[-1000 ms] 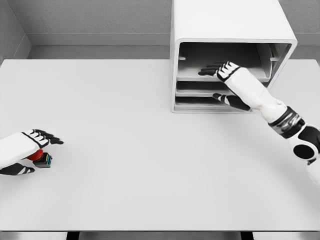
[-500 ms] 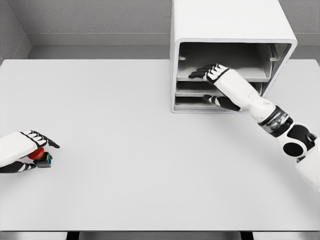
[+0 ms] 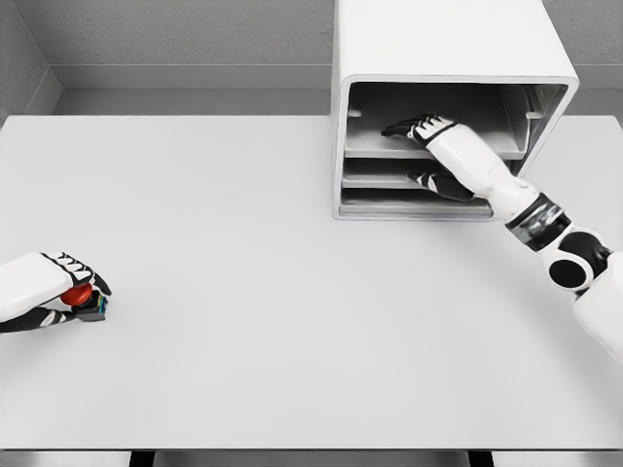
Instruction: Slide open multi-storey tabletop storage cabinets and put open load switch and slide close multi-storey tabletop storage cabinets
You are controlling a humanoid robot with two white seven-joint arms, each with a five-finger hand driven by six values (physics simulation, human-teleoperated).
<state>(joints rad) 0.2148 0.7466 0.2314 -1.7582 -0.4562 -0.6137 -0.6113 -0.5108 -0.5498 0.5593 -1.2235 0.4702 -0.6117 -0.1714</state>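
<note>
Smooth, matte and pale grey, the worktop fills most of the view, a broad rectangle with a darker strip along its near edge.

Far to the cabinet's left and nearer the viewer, at the worktop's left edge, the left hand lies low on the surface. It is glossy white with black fingers, and those fingers are curled around the load switch, a small dark block with a round red button on top and a hint of coloured terminals at its side. Half a second ago the fingers were looser over the switch; now they close on it, and the hand has drawn slightly away from the edge.

Farther back and right of centre stands the storage cabinet, a white box with rounded corners and a plain flat top, set on the worktop. Its open front shows stacked grey trays, shallow and flat, with shadowed gaps between them. The right arm comes up from the lower right, white shell segments joined by dark ringed joints, and the right hand reaches inside the cabinet's upper opening, fingers stretched flat over the top tray, holding nothing. The thumb hangs lower, in front of the middle tray. A moment ago this hand sat farther left and nearer the cabinet's front.

Behind the cabinet, a rough, speckled grey wall stands beyond the worktop's far edge.
</note>
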